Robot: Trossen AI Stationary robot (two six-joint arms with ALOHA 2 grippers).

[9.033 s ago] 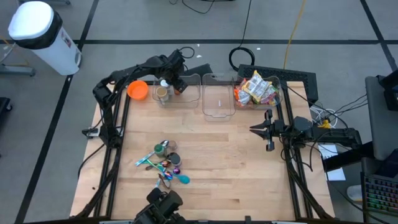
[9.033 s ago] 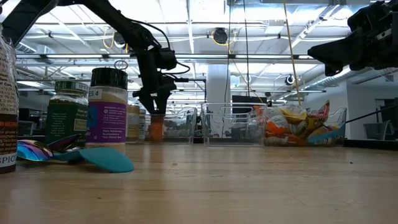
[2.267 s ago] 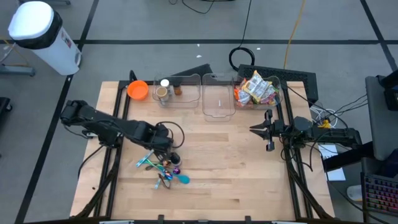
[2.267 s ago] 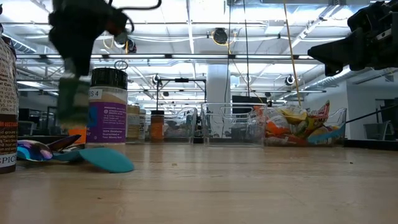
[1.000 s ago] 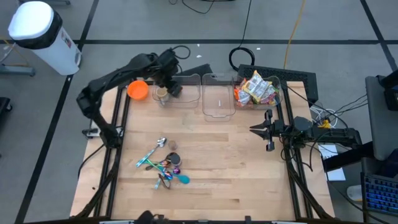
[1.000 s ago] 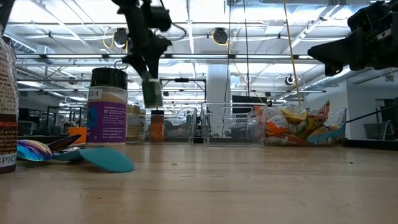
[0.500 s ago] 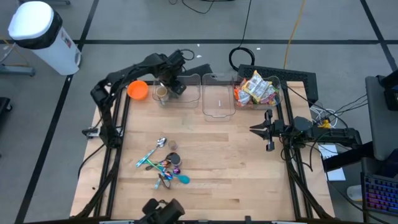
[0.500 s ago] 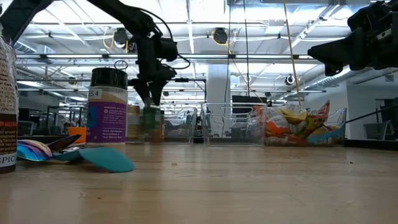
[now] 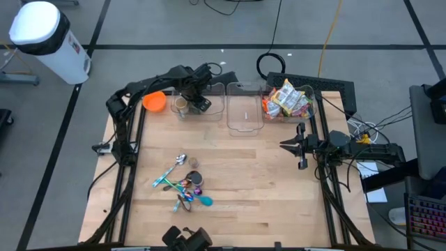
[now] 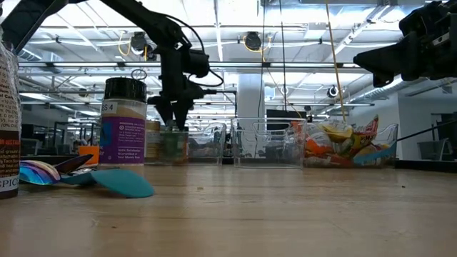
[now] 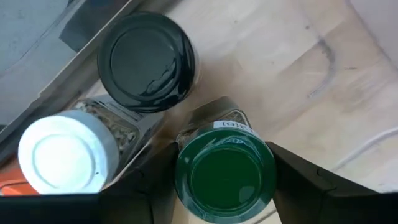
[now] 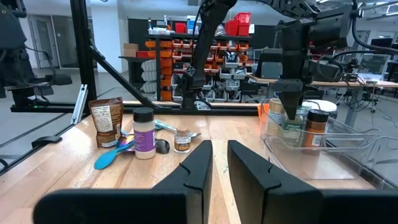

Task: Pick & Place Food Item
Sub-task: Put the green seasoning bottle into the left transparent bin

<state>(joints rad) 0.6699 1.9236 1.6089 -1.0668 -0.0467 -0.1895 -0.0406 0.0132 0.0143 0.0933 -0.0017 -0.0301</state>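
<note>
High view: left gripper [image 9: 198, 102] is reaching over the left clear bin [image 9: 209, 115] at the far edge of the worktop [image 9: 265, 181], with the orange bowl [image 9: 155, 101] just beside that bin. Right gripper [image 9: 301, 146] is waiting well to the right of the bin, near the snack bin [image 9: 289, 102].

Low view: left gripper [image 10: 173, 114] is hanging straight down over the green-lid jar [image 10: 172, 145], which is standing upright inside the bin, seemingly at or near its floor.

Left wrist view: green-lid jar [image 11: 224, 172] is sitting directly between the fingers [image 11: 155, 186], which are clasping it on both sides, its long axis vertical and in line with the approach. Black-lid jar [image 11: 147, 62] and white-lid jar [image 11: 63, 158] are standing close beside it in the same bin.

Right wrist view: right gripper [image 12: 219, 158] is showing its fingers drawn nearly together, nothing between them.

Judgement: placing looks nearly done; the release needs the fingers to part and lift straight up, clear of the neighbouring jars. Left arm is by far the nearer.
</note>
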